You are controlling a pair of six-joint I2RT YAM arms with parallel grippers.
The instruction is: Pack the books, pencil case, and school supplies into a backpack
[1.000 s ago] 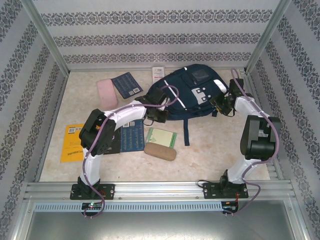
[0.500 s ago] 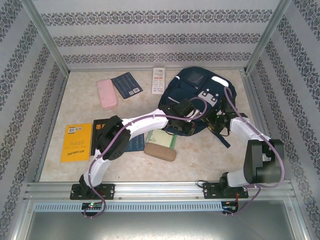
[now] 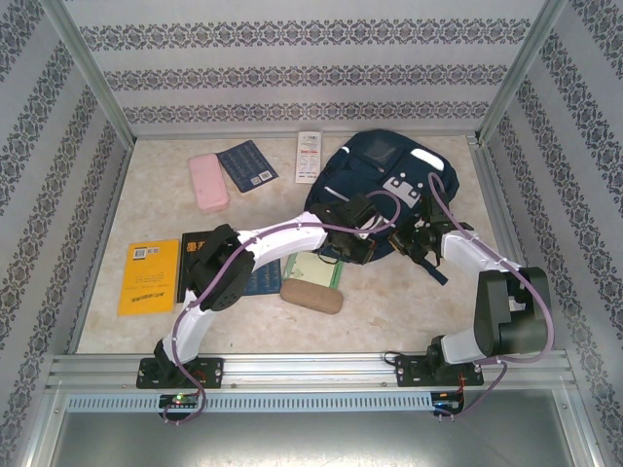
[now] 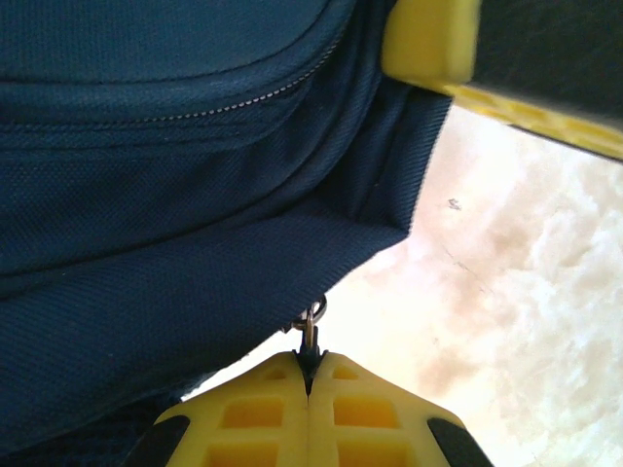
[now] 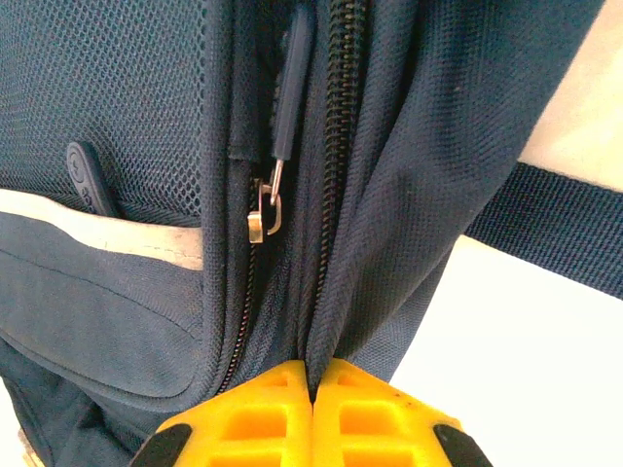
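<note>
Backpack (image 3: pixel 375 170) pinched by left gripper (image 4: pixel 310 365) and right gripper (image 5: pixel 313 375); green notebook (image 3: pixel 317 267), brown pouch (image 3: pixel 311 296) nearby.

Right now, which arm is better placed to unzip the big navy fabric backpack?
Left, probably: the left end effector is shut on a small metal ring, likely a zip pull, at the navy fabric backpack's edge; the right end effector pinches fabric beside a zip.

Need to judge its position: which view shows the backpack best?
Top external: the backpack shows nearly whole, right of centre. Left wrist shows close fabric and a zip line; right wrist shows zipper teeth and mesh.
</note>
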